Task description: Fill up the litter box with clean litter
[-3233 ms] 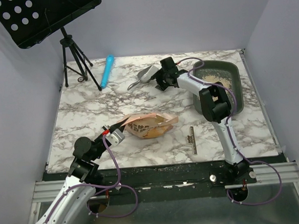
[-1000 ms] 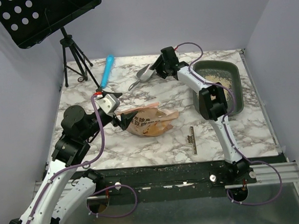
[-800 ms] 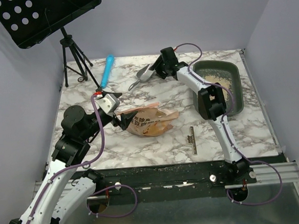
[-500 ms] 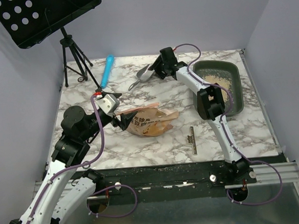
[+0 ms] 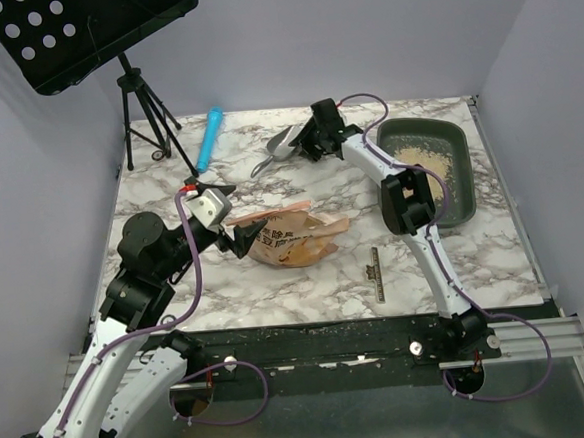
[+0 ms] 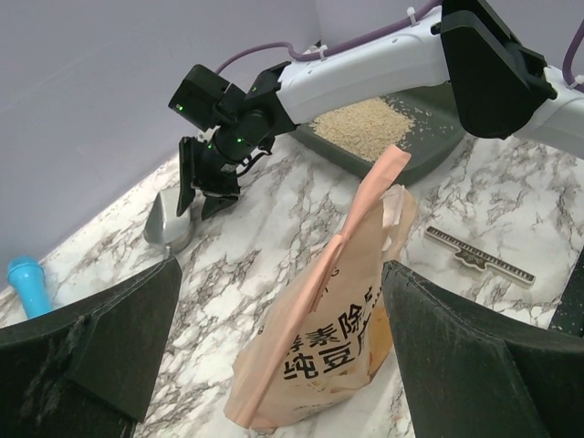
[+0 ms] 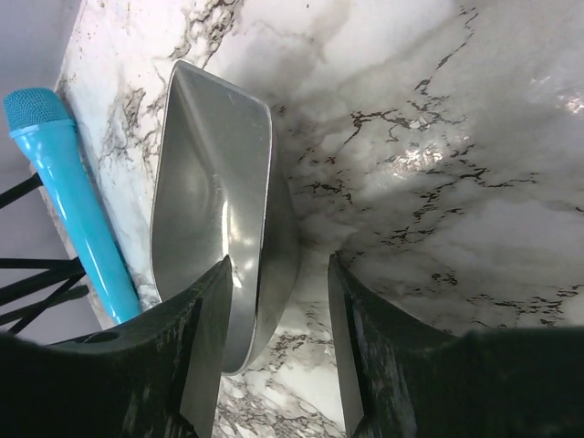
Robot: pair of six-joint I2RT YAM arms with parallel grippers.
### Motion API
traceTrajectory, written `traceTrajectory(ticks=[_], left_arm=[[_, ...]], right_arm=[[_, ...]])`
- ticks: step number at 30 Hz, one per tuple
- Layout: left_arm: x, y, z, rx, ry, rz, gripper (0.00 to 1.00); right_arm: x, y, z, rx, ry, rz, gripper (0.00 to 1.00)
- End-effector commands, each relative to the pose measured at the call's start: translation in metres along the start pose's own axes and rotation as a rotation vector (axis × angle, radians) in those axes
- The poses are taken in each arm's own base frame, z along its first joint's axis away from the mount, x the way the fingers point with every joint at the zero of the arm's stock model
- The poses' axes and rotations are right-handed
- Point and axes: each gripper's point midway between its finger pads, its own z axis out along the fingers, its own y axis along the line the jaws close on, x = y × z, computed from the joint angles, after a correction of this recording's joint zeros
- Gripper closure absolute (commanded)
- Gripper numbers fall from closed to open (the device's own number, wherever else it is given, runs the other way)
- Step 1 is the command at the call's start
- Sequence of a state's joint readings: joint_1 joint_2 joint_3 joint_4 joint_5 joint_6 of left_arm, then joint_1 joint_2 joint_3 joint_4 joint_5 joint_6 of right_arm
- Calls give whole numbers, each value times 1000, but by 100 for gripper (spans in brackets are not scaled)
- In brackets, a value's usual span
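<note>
Standing between left fingers (image 6: 100,351) and litter box (image 5: 422,122): orange bag (image 5: 293,239).

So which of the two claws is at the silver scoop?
The right gripper, its fingers straddling one wall of the scoop; the left gripper hangs open facing the orange bag.

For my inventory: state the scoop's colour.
Shiny silver metal scoop; clearest in the right wrist view.

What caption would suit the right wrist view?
Right gripper open over a silver scoop on the marble table, blue microphone alongside.
</note>
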State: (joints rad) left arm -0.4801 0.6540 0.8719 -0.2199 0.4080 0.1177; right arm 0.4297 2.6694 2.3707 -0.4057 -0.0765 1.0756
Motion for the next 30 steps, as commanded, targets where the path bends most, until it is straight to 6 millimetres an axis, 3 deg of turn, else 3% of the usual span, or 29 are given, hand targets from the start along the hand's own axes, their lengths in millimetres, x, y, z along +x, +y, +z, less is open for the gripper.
traceTrajectory(ticks=[1,16,23,26,30], left_arm=[[7,2,-1,-23,9,-17,1],[14,2,-8,-45,17,-9,1],[13,1,-11,-46,11,-10,1],[11,0,-12,-43,13,-13,1],[6,1,-14,-46,4,-11,1]], right_arm=[[8,-2,6,-1,34,3,48],[13,3,8,-28,61,-10,99],[15,3,3,-37,66,-23,100],[8,10,-7,-56,28,-47,100],[-9,34,-30,-109,-21,-102,100]])
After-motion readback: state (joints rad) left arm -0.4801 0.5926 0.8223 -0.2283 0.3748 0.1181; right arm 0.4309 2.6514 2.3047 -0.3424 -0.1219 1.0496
